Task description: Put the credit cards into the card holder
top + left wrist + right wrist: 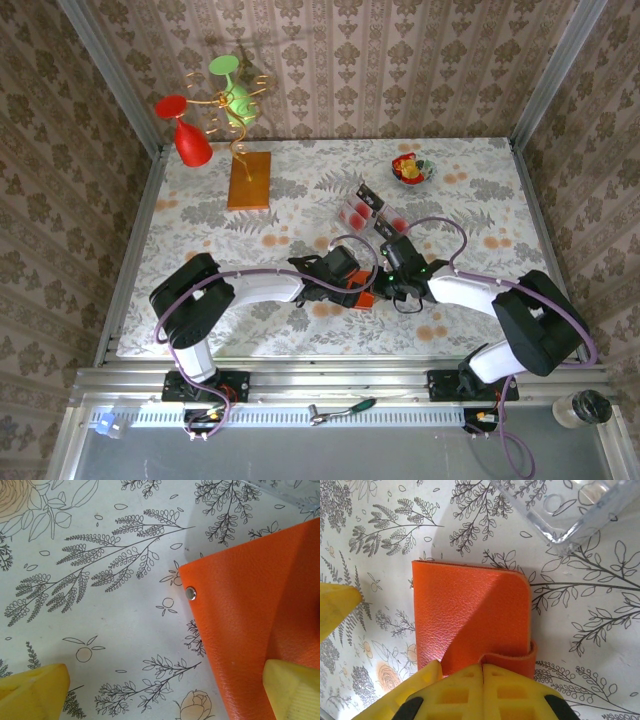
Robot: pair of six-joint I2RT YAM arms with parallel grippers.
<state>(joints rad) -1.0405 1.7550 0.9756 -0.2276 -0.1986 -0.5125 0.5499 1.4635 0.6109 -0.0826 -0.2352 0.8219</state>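
At the right edge of the card holder (470, 610), which lies folded on the counter (125, 620), the right pincer (482, 667) is closed tight against a curled-up flap (512, 657); whether it nips that flap I can't tell. The left pincer (165, 675) gapes wide across the holder's corner, gripping nothing. I'd worry the holder skids away or flops shut when pried. Just beyond the holder the credit cards (352, 212) sit in a clear tray (560, 525), close enough to bump.
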